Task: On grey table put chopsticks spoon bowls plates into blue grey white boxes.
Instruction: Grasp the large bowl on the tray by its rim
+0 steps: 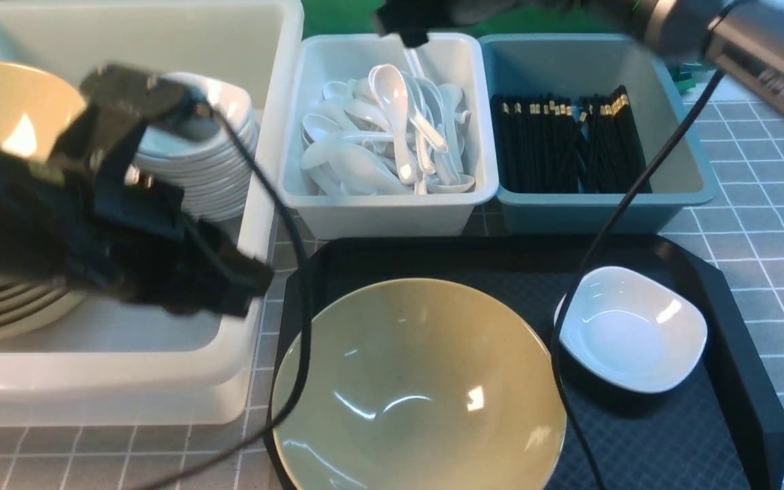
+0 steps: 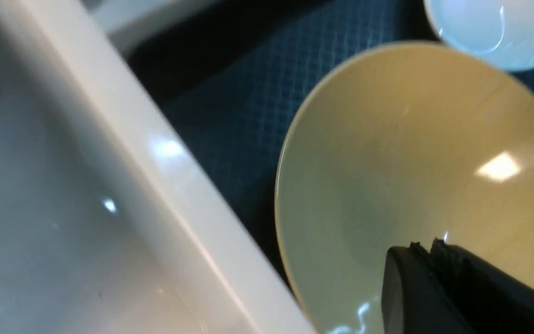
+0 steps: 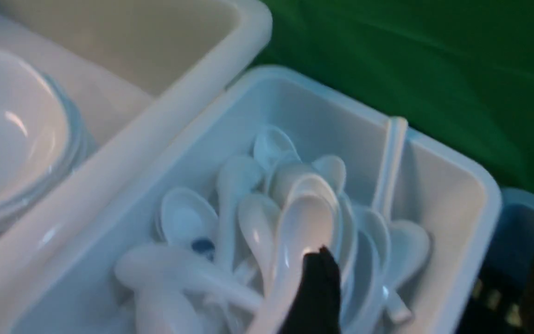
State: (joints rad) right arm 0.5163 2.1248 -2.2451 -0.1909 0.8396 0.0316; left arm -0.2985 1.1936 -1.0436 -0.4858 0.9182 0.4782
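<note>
On the grey table [image 1: 773, 204] three boxes are set along the far side: a large white box [image 1: 126, 34] on the left, a smaller white box [image 1: 385, 218] in the middle and a blue box [image 1: 589, 211] on the right. The smaller white box is heaped with white spoons [image 1: 392, 102]. In the blue box, black chopsticks [image 1: 569, 143] are laid side by side. Stacked white dishes [image 1: 222, 170] and stacked yellow ware [image 1: 4, 109] are kept in the large white box, the latter largely hidden by the left arm.

Nearer the robot a black tray [image 1: 746, 367] is placed. On it a yellow bowl [image 1: 419, 388] is seen upright, with a small white dish [image 1: 630, 330] to its right — near it, not touching.

The left gripper [image 2: 427, 248] is held by the large box's right-hand wall, on the tray side. Its fingers [image 2: 471, 287] appear pressed together with nothing between them, and are seen against the yellow bowl's inside.

The right gripper [image 1: 405, 27] is held over the far end of the smaller white box. Only one dark finger [image 3: 318, 297] is shown above the spoon heap, so its spread cannot be told — no spoon is seen in its grasp. One spoon [image 3: 390, 162] is stood upright against the box's far wall, clear of that finger.
</note>
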